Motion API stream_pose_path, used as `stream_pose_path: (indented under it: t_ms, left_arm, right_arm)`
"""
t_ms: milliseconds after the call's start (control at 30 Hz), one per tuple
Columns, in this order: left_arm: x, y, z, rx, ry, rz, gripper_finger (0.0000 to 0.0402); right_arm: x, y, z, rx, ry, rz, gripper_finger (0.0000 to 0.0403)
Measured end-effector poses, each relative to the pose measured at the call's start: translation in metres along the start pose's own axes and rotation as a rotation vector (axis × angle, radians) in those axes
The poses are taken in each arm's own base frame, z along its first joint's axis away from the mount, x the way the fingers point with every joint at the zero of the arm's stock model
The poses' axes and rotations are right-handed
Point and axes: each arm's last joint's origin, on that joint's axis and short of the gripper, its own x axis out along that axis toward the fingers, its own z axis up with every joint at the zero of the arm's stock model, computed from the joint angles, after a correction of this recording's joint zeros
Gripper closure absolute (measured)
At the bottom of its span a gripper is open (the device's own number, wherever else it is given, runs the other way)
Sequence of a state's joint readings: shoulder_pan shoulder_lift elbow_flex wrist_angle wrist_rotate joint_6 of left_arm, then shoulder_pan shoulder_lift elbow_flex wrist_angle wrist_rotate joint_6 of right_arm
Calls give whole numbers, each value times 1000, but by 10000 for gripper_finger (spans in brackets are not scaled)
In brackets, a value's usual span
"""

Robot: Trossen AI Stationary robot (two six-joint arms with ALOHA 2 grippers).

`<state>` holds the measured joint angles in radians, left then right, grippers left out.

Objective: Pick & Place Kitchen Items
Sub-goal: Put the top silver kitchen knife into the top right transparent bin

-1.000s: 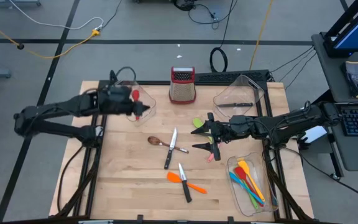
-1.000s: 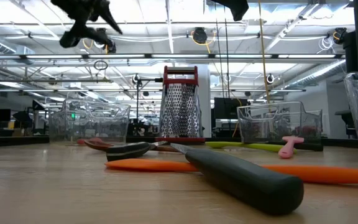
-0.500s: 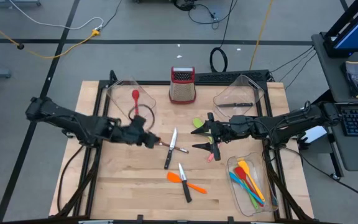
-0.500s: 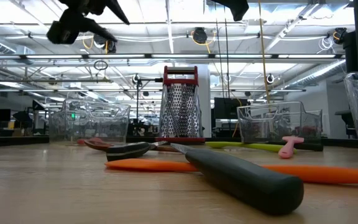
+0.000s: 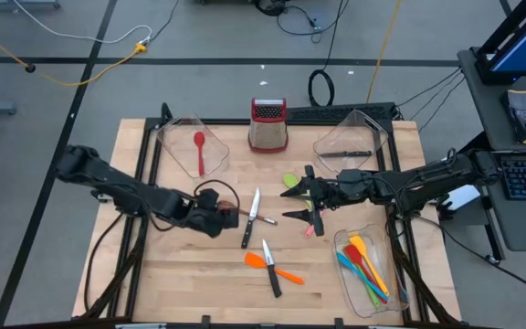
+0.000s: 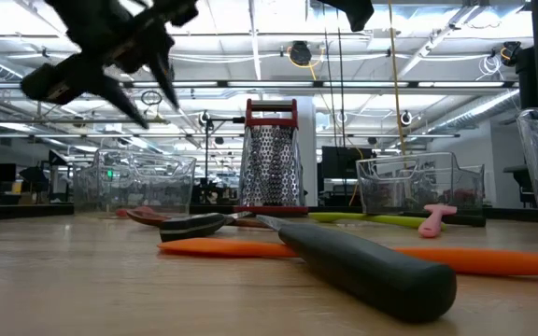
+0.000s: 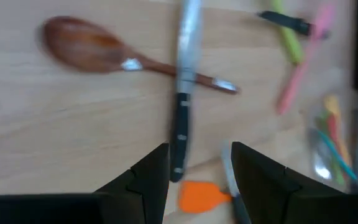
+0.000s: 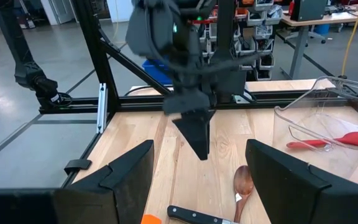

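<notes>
Left end effector (image 5: 229, 213) hovers over the worktop (image 5: 181, 274) mid-left, fingers (image 7: 148, 180) spread wide, nothing between them, tips aimed at the black-handled knife across the brown spoon (image 5: 229, 208). In the left wrist view the spoon lies flat off to the left, its handle crossed by this black-handled knife (image 7: 183, 93). In the low view this end effector (image 6: 134, 79) hangs clear above the wood, prongs apart.

Right end effector (image 5: 296, 194) sits over the worktop centre-right, fingers (image 8: 123, 180) wide, holding nothing; it hovers near a green utensil (image 5: 289, 181) and a pink utensil (image 5: 313, 228).

Second black-handled knife (image 5: 270, 268) lies toward the front, across an orange spatula (image 5: 272, 267); in the low view this knife's handle (image 6: 362, 266) is closest to the camera, resting on the orange one (image 6: 222, 247).

Red spoon (image 5: 198, 151) lies inside the clear bin at back left (image 5: 167, 137). Another clear bin at back right (image 5: 373, 128) holds a dark knife (image 5: 345, 154). Front-right bin (image 5: 343, 239) holds a bunch of utensils in orange, yellow, blue, red and green (image 5: 365, 268), overlapping; can't separate each one.

Steel box grater (image 5: 268, 125) with red top stands upright at back centre, between the two back bins, apart from both. Left arm reaches in from the left edge, right arm from the right edge.
</notes>
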<state>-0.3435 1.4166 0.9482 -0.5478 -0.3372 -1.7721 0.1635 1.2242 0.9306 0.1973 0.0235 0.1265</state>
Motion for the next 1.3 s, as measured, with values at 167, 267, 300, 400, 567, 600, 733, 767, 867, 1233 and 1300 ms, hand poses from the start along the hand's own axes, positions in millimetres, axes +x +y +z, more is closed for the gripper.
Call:
stream_pose_path:
  t_ms: [167,267,300,400,567,600,733,767,867,1233,1300]
  left_arm:
    - [9,6,-3,-62,23,82,227]
    - [15,7,-6,-92,35,103,227]
    - [18,7,-7,-96,38,103,227]
    - [27,4,-11,-91,55,89,227]
    - [48,-1,-19,13,57,40,227]
    - [52,-1,-20,46,48,31,227]
    - [70,-2,-25,129,42,22,227]
    - [74,-2,-26,136,49,29,227]
    - [82,-6,-27,165,57,49,227]
    - [83,-19,-11,271,33,155,227]
    - [84,-19,-9,289,33,158,227]
  right_arm:
    - [0,0,0,18,0,0,156]
    - [0,0,0,18,-1,0,156]
    - [0,0,0,18,-1,0,156]
    - [0,0,0,17,-2,0,156]
    - [0,0,1,12,-14,1,156]
    - [0,0,2,12,-16,2,156]
    - [0,0,1,11,-15,2,156]
    - [0,0,1,11,-15,2,156]
    - [0,0,2,11,-16,1,156]
    - [0,0,1,14,-14,1,156]
    - [0,0,1,15,-14,1,156]
